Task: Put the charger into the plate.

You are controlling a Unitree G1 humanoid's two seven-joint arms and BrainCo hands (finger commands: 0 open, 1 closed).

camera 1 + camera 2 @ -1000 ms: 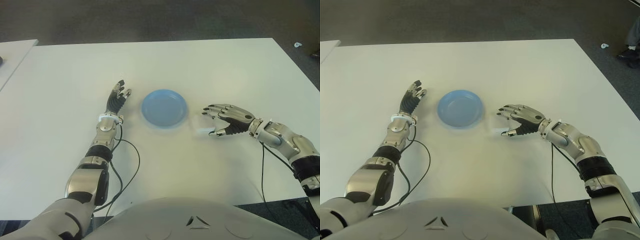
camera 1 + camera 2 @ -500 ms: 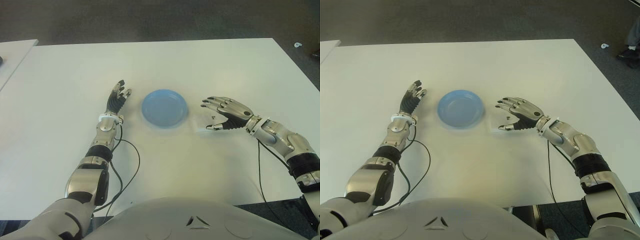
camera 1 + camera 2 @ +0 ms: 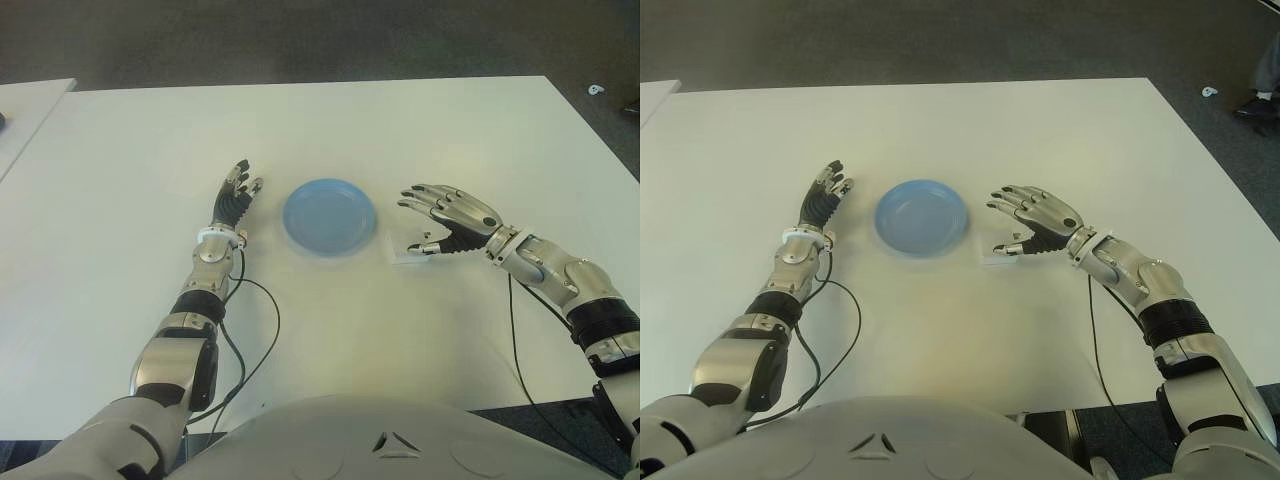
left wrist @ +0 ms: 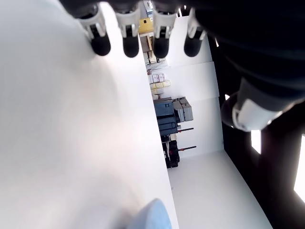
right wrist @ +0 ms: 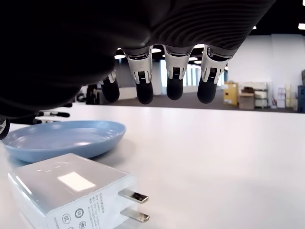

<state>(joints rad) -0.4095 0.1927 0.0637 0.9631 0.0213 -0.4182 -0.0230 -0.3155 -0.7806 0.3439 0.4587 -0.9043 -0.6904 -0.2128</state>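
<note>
The white charger [image 5: 71,195], its printed marks too small to read, lies on the white table [image 3: 420,130] right of centre, just beside the blue plate [image 3: 329,217]. The right hand [image 3: 447,222] hovers above it, fingers spread, empty. The left hand [image 3: 234,197], left of the plate, is open-fingered.

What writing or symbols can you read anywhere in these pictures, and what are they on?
Charger: its side next to the prongs carries small round certification-style marks and lines of fine print, too small to read.
Charger top: a plain pale rectangle with no legible text.
Plate: no markings.
Table: no markings.
Background boxes and shelves in both wrist views: too blurred to read.
</note>
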